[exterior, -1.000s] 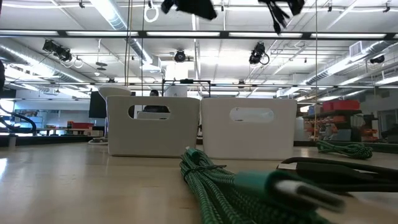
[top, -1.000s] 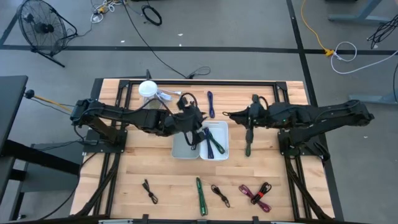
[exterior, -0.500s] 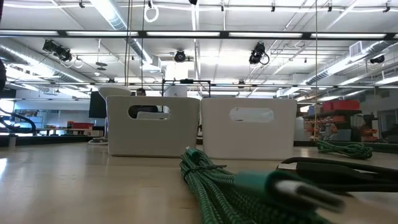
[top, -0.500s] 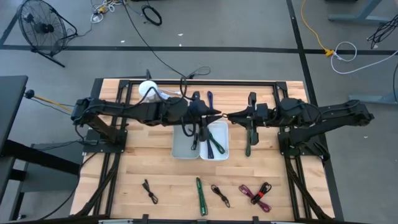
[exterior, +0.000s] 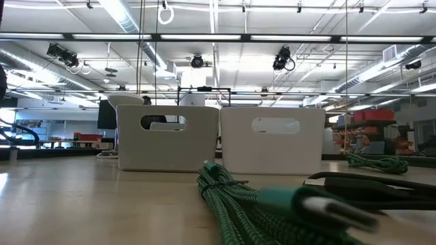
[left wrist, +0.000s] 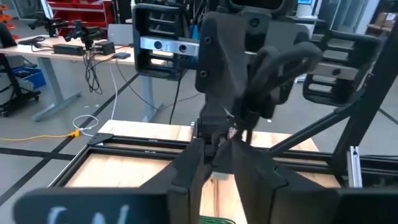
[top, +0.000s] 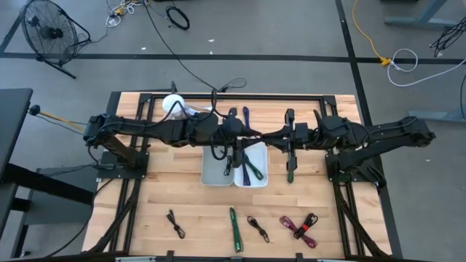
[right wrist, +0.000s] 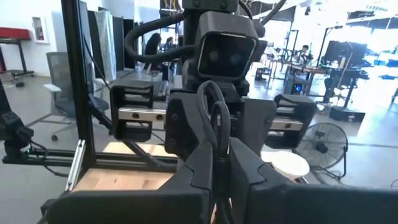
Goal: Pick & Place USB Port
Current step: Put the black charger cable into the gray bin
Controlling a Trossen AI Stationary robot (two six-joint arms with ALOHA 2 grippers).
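Two white bins stand side by side mid-table: the left bin [top: 211, 173] [exterior: 168, 138] and the right bin [top: 256, 169] [exterior: 272, 141]. A dark cable [top: 227, 164] shows in the left bin, partly under my left arm. Blue and green cables [top: 250, 166] lie in the right bin. My left gripper [top: 253, 135] [left wrist: 217, 149] and right gripper [top: 268, 137] [right wrist: 217, 152] hover high above the bins' far side. They point level at each other, tip to tip, the left partly open and the right shut on a black cable. Neither shows in the low view.
A green cable [top: 290, 167] lies right of the bins and a blue cable [top: 246, 116] lies beyond them. Near the table's near edge lie a black cable [top: 175, 223], a green cable [top: 234, 229] [exterior: 238, 201], another black cable [top: 257, 228] and a purple-red bundle [top: 300, 227]. A white round object [top: 173, 104] sits far left.
My left gripper has risen from above the bins and moved toward the table's right, meeting the right gripper. My right gripper has also risen and edged slightly left. Both have left the top of the low view. The other cables and the bins have stayed put.
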